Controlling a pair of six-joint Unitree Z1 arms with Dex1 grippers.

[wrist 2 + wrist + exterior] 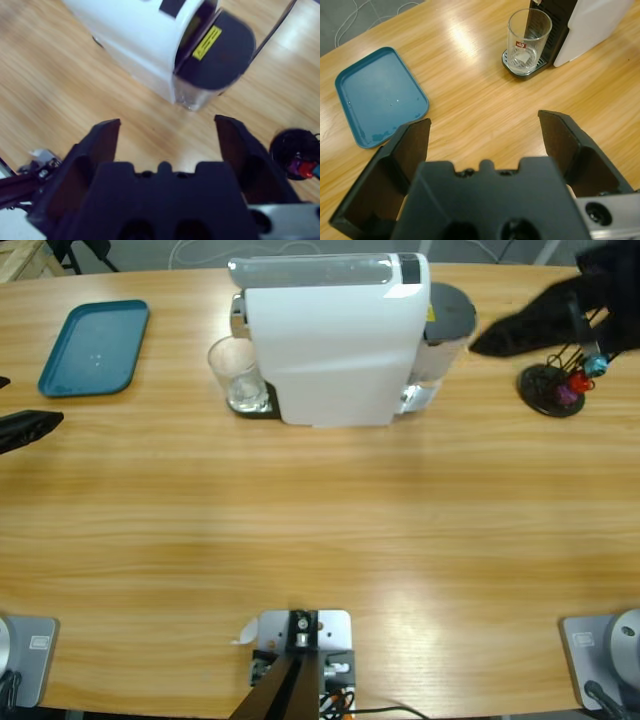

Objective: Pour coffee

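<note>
1. We see a glossy white plastic coffee machine [335, 340], boxy with a rounded top, at the upper middle of the high view on the pale, grained wooden table [320, 530].
2. A clear cylindrical drinking glass [236, 373] stands upright on the machine's black drip grate [522, 67], at the machine's left side in the high view.
3. A smooth teal plastic tray [95, 347] with rounded corners lies flat at the upper left.
4. A black round capsule stand [553, 388] sits at the upper right.
5. The left gripper [485, 135] hovers with jaws spread wide, holding nothing.
6. The right gripper [167, 135] hangs above the table, jaws equally wide, empty.
</note>
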